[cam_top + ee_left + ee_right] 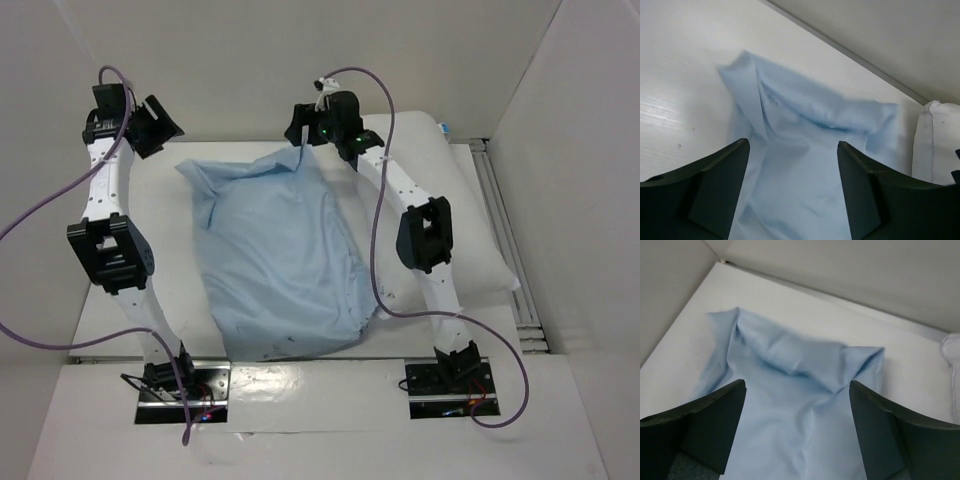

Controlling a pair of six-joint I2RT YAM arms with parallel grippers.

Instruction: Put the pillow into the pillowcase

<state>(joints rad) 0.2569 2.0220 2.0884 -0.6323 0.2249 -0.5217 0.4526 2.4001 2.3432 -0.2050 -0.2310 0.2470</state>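
Here we go: the thin light blue fabric pillowcase (280, 255) lies wrinkled across the middle of the white bench (175, 265), its far edge bunched into folds. The large plump white fabric pillow (480, 200) lies on the bench's right side, right alongside the pillowcase and partly under the right arm (425, 240). The left jaws hang near the pillowcase's far left corner, spread wide apart. Their dark fingers (715, 190) grip nothing, and blue cloth shows between them. The right jaws sit by the far right corner, also wide apart, fingers (890, 435) empty. In the left wrist view, the pillow shows at the right edge.
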